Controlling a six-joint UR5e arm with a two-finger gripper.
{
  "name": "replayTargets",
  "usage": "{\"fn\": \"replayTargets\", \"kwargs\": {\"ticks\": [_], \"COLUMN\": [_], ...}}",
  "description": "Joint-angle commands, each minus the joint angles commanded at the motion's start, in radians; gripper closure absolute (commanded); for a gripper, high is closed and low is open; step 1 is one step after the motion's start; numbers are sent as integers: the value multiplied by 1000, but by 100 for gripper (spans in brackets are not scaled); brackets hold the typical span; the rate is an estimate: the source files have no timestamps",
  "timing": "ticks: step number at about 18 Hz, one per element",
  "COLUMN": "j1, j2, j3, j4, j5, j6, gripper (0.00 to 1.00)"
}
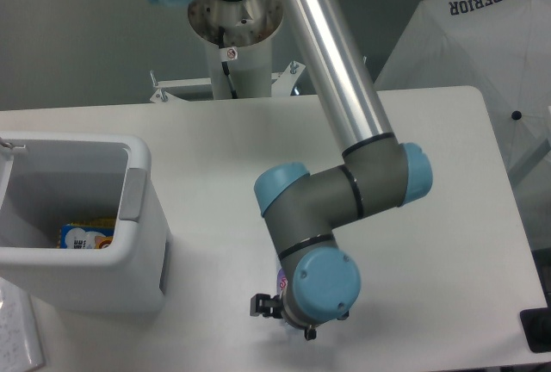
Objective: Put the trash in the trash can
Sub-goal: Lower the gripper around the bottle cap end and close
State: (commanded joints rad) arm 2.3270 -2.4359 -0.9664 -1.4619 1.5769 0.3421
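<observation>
1. Fixed camera, only view: we see the UR5e arm (pixel 331 88) folded down over the front of the white table (pixel 215 148), with its blue-capped wrist joint covering most of the tool.
2. The gripper (pixel 284 316) hangs a little above the table surface. Only dark bits poke out left of and below the wrist, and we cannot tell whether its fingers are apart or closed on anything.
3. The bottle (pixel 281 280) is almost fully hidden under the wrist. We catch just a sliver of its label with red and blue print, unreadable, on the table well right of the bin.
4. The trash can (pixel 142 243) stands at the left edge of the table, white with a thick rounded rim and a grey side handle (pixel 131 194), open top.
5. Inside it we see a yellow-and-blue printed packet (pixel 86 235) on the bottom; its print is too small to read.
6. Behind the table at the right is a white umbrella-like canopy (pixel 473 36); we read "SUPERIOR" in dark capitals on it.
7. A small red-and-white sticker (pixel 232 52) sits on the arm's base column, text unreadable.
</observation>
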Motion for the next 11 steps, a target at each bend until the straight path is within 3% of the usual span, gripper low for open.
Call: {"fn": "replayTargets", "kwargs": {"ticks": [11], "j1": [-43], "j2": [-17], "j3": [-46], "j4": [3], "j5": [133], "j6": [-2], "gripper": [0]}}
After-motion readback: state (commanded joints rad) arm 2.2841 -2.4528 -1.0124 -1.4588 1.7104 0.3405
